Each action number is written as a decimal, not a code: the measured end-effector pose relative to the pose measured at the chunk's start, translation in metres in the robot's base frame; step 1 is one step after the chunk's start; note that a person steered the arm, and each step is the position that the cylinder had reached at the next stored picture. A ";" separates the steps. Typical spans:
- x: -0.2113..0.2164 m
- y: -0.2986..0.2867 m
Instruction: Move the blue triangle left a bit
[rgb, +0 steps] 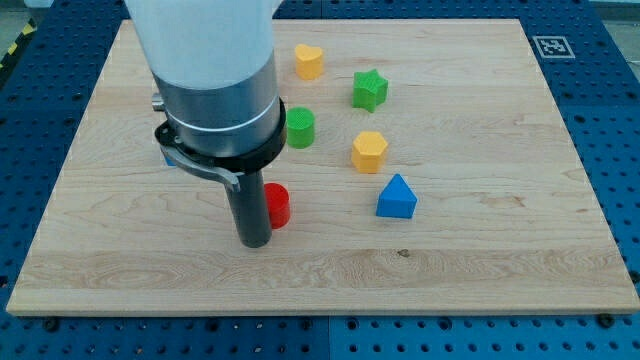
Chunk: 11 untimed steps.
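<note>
The blue triangle (397, 197) lies right of the board's middle, toward the view's bottom. My tip (255, 241) rests on the board well to the triangle's left, apart from it. A red cylinder (277, 205) stands right beside the rod, on its right, partly hidden by it. The rod and arm body hide part of the board at the upper left.
A yellow hexagon (369, 151) sits just above the blue triangle. A green star (369, 90) and a yellow heart-like block (309, 61) lie nearer the view's top. A green cylinder (300, 128) stands beside the arm body. The wooden board (500, 250) carries them all.
</note>
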<state>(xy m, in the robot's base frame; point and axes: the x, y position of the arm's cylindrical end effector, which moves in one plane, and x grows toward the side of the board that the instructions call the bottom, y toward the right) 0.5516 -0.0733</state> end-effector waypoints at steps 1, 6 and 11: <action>-0.004 0.000; 0.012 0.194; -0.034 0.159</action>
